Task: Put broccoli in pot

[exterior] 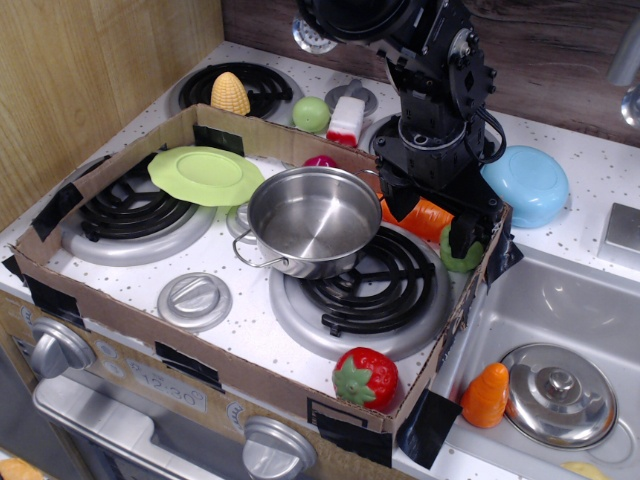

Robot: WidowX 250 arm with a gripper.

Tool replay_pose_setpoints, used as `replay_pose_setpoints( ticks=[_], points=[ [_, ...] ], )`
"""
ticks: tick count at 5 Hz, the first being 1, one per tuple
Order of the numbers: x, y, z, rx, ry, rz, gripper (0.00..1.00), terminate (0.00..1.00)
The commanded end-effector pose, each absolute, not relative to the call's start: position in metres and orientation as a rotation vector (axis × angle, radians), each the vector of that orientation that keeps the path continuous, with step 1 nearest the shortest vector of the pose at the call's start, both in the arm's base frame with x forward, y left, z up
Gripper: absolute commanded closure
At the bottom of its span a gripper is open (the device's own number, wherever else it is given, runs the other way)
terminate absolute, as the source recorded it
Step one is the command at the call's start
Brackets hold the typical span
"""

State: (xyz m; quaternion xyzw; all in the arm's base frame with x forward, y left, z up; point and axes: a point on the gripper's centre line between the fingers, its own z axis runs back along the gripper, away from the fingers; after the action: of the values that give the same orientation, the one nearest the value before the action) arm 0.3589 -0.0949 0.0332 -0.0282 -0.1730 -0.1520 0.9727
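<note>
Hovering low at the box's right wall, your gripper (432, 218) has its jaws spread with nothing held. You've got the broccoli (458, 254) beside the right-hand finger, half hidden. Close off-centre and it squirts against the cardboard, away from the pot (315, 220).

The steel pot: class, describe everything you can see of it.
The pot is round, shiny stainless steel, upright and empty, with a thin wire loop handle visible on its left. It sits inside the cardboard tray, on the front right burner, partly over its left edge. The green plate lies just to its left. The claw hangs apart, at its right.
</note>
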Motion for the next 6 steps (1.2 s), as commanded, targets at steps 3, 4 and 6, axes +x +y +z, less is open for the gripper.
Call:
replay_pose_setpoints(
  ticks=[3,4,6],
  points=[
    [0.363,-0.104,0.033,-0.088,-0.389,-0.282,1.00,0.00],
    [0.363,-0.104,0.035,-0.075,-0.392,-0.275,1.00,0.00],
    [0.360,-0.105,0.068,-0.035,-0.344,-0.255,1.00,0.00]
  ],
)
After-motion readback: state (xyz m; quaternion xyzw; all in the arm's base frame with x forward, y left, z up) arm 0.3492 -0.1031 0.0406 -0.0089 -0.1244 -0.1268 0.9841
